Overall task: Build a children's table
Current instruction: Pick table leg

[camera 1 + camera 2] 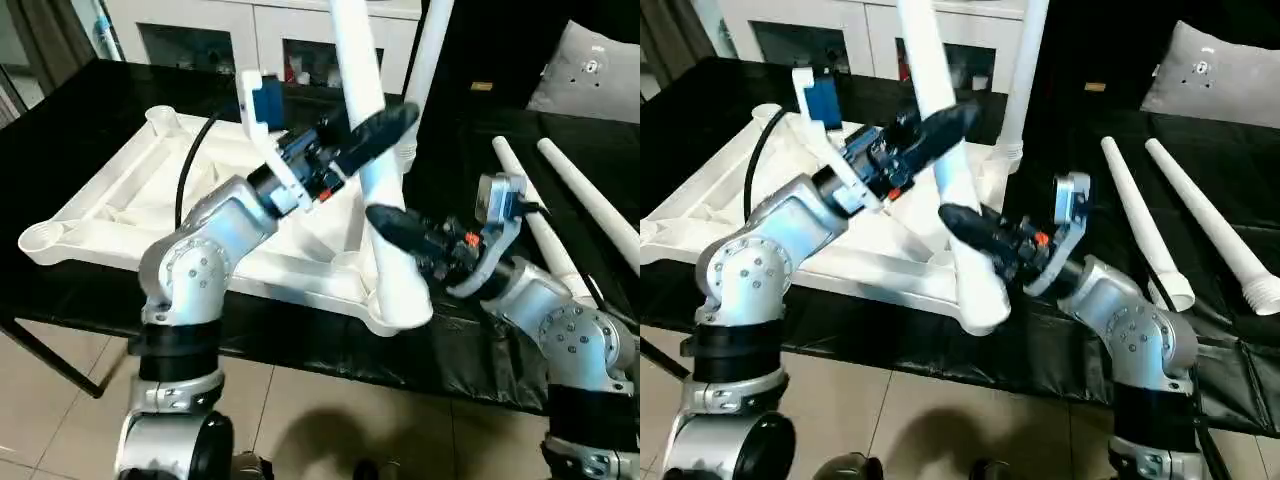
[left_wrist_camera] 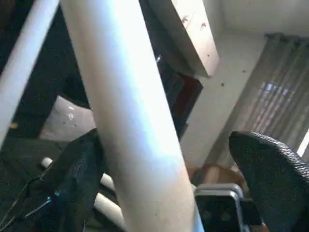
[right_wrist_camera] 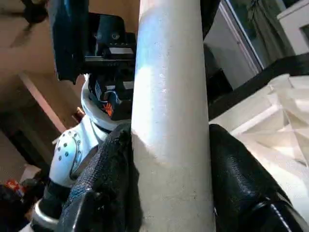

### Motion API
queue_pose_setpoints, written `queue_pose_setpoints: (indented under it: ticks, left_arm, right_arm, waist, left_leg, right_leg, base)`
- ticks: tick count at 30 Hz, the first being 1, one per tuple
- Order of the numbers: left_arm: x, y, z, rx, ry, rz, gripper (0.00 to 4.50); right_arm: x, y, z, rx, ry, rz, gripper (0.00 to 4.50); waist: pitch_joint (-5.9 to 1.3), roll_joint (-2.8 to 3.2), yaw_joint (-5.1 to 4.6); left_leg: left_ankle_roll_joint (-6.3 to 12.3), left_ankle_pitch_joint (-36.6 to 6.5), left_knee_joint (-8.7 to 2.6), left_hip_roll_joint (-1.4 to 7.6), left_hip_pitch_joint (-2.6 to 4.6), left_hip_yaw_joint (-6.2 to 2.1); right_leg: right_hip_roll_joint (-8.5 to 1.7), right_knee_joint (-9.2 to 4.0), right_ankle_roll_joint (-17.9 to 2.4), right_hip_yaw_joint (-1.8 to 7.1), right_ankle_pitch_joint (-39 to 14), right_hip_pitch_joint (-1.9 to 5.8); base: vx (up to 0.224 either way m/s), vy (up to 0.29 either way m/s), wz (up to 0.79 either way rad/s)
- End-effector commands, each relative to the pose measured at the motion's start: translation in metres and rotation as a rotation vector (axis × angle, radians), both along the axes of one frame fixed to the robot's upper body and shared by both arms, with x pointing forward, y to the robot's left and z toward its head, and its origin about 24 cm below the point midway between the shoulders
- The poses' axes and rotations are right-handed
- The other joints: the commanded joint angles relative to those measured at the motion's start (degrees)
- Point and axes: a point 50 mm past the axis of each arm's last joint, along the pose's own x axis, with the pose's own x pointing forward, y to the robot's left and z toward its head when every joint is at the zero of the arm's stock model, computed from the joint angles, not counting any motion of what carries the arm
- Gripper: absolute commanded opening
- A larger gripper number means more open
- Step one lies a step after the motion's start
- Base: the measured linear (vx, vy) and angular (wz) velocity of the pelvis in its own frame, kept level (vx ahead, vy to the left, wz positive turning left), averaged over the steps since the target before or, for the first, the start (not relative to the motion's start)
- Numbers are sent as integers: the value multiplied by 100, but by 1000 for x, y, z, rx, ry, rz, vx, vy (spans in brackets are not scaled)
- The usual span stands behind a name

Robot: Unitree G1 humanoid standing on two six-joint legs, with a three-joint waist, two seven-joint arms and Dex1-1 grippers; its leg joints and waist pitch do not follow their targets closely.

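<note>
A: Any readable text, labels, brands, numbers?
B: None legible. Small label plate on the black camera module in the right wrist view, at 11 o'clock from the leg; print too small to read.
A: Anything else?
B: No.

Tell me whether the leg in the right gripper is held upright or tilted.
Tilted: the leg is held in the right gripper, leaning left, unlike the straighter far leg.
</note>
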Motion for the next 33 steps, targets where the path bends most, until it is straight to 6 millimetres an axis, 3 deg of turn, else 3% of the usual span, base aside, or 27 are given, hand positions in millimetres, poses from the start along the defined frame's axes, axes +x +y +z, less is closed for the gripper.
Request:
queue_pose_setpoints:
  ticks: [1,8,25,33]
  left_arm:
    - [-8,-2,5,-27,-35,-70,413]
    - [-18,1,4,-65,-46,-166,371]
    - [-17,4,0,-34,-40,-140,245]
    - [-8,8,3,-11,-44,-42,193]
  right_arm:
    - [-3,1,4,6,-33,29,186]
    - [-6,0,-2,-15,-18,43,186]
    - [-5,0,-3,-31,-30,40,184]
    - [3,-2,-2,-126,-77,-52,184]
  waist:
    - [-459,-52,24]
    - [-452,-53,16]
    - [-488,-51,36]
    - [-480,-50,27]
  left_leg:
    - [380,-596,-360,277,51,-97]
    - [360,-615,-369,282,48,-100]
    - [334,-526,-356,287,50,-99]
    - [320,-518,-355,290,46,-104]
  right_leg:
    - [-516,-468,-540,301,-2092,349]
    - [-506,-469,-529,304,-2100,345]
    - [-513,-433,-547,313,-1943,363]
    - [-502,-420,-544,312,-1886,354]
  base:
    - [0,0,0]
    - [0,0,0]
    - [0,0,0]
    - [0,0,0]
